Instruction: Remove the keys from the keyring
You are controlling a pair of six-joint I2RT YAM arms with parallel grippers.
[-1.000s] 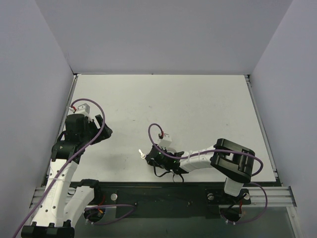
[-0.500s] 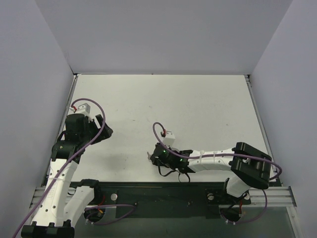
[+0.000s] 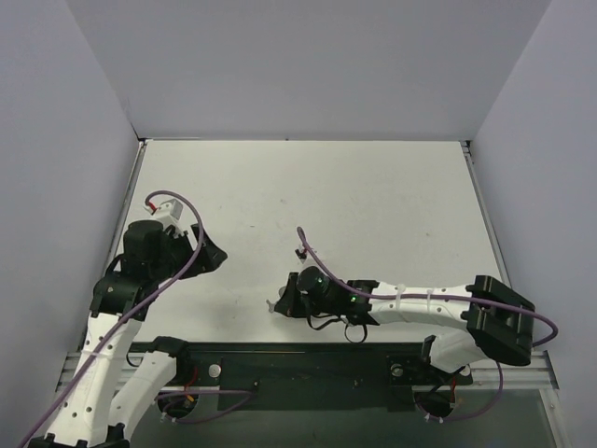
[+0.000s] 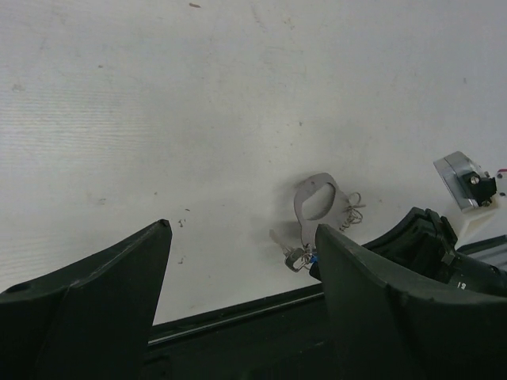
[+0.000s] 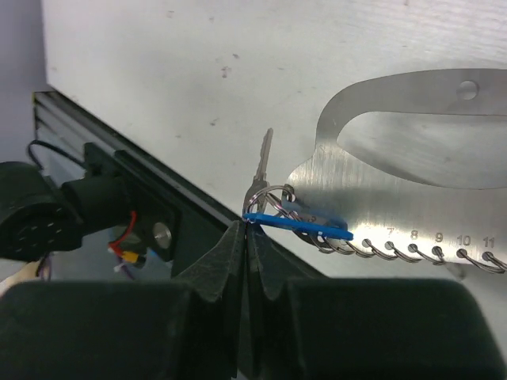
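Note:
The keyring (image 5: 412,194) is a brushed silver oval plate with a row of numbered hooks, held up above the table near its front edge. It also shows in the left wrist view (image 4: 315,198), with its short chain (image 4: 353,209) beside it. The blue-headed key (image 5: 297,224) shows edge-on, and the small silver key (image 5: 264,162) points away from it; both hang on a small split ring. My right gripper (image 5: 247,227) is shut on the end of the blue-headed key. In the top view it (image 3: 284,301) sits on the keyring (image 3: 271,304). My left gripper (image 4: 242,231) is open and empty, facing the keyring from the left (image 3: 210,252).
The black front rail (image 3: 280,359) runs just below the keyring and shows close behind the keys (image 5: 135,214). The right arm's black wrist (image 4: 428,237) fills the right of the left wrist view. Grey walls enclose the white table (image 3: 373,205).
My right arm has risen and its wrist has turned, carrying the keyring a little towards the front edge. My left gripper has swung right, towards the keyring.

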